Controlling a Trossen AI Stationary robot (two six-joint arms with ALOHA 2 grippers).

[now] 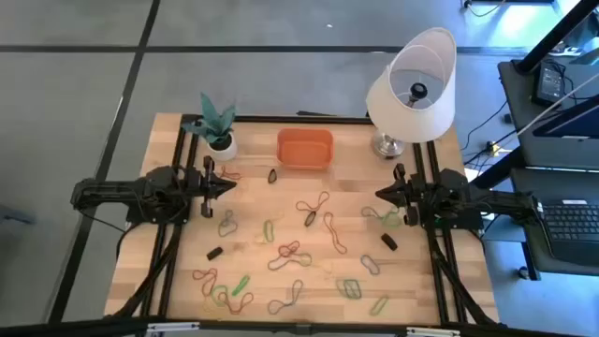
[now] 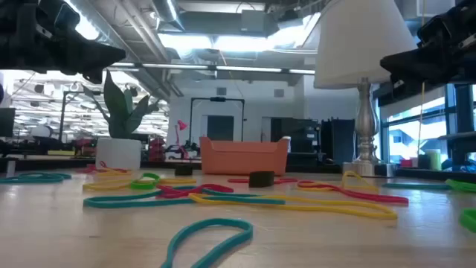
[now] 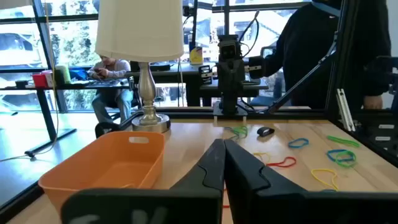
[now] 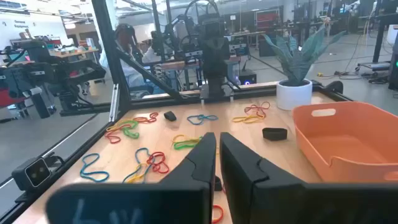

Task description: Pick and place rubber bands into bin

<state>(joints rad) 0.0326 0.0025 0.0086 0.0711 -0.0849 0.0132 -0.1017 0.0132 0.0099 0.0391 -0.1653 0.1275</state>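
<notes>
Orange bin [image 1: 304,149] near far edge | rubber bands [image 1: 290,251] mid-table | left pincer [image 1: 227,185], right pincer [image 1: 382,194] closed, empty

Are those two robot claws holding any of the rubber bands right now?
No. The left gripper and right gripper both hover with jaws closed on nothing; the rubber bands lie loose on the table.

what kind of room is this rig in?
Likely an open robotics lab or workshop: exposed ceiling ducts, desks with a seated person by big windows, a laptop beside the wooden table.
</notes>
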